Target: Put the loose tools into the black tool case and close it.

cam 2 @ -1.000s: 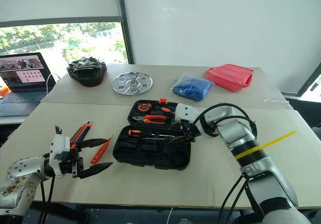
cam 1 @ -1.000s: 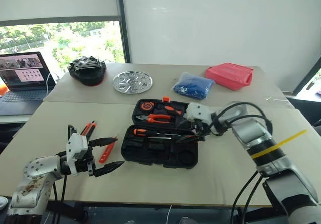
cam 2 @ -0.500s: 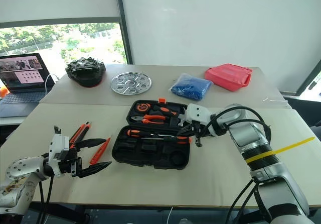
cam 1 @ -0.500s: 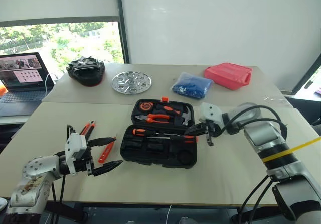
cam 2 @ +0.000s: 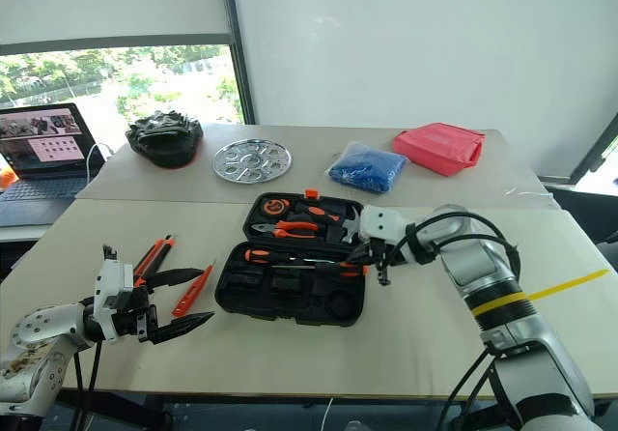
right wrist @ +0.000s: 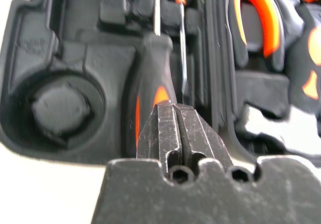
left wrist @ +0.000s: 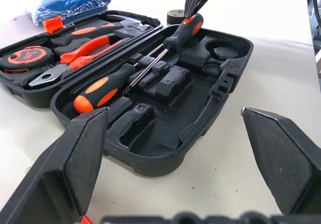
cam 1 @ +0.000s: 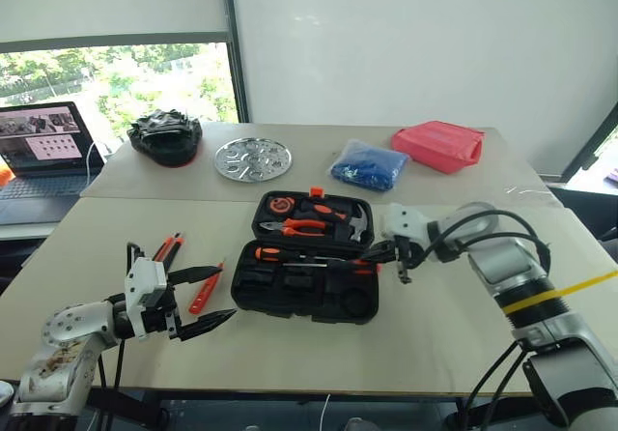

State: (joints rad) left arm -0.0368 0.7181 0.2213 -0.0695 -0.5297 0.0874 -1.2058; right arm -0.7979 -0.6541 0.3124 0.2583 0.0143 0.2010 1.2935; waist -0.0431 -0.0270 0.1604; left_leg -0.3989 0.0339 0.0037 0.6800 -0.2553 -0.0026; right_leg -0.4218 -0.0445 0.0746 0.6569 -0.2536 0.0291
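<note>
The black tool case (cam 1: 290, 296) lies open at the table's middle. Two orange-and-black screwdrivers (left wrist: 98, 89) (left wrist: 183, 30) lie in its front half. My right gripper (right wrist: 174, 108) is shut with nothing between its fingers, and its tips are at the butt of the right screwdriver's handle (cam 1: 359, 265). My left gripper (cam 1: 220, 293) hangs open left of the case, holding nothing. The utility knife (cam 1: 169, 247) and the slim orange tester screwdriver (cam 1: 203, 294) lie on the table beside it.
Pliers (cam 1: 307, 226), a tape measure (cam 1: 282, 205) and a hammer sit in the case's rear half. At the back are a laptop (cam 1: 39, 146), a dark bowl-like object (cam 1: 166, 136), a metal plate (cam 1: 254, 158), a blue bag (cam 1: 371, 165) and a red box (cam 1: 439, 146).
My right gripper has shut and drawn back a little to the right, leaving the second screwdriver lying in the case. The left arm has not moved.
</note>
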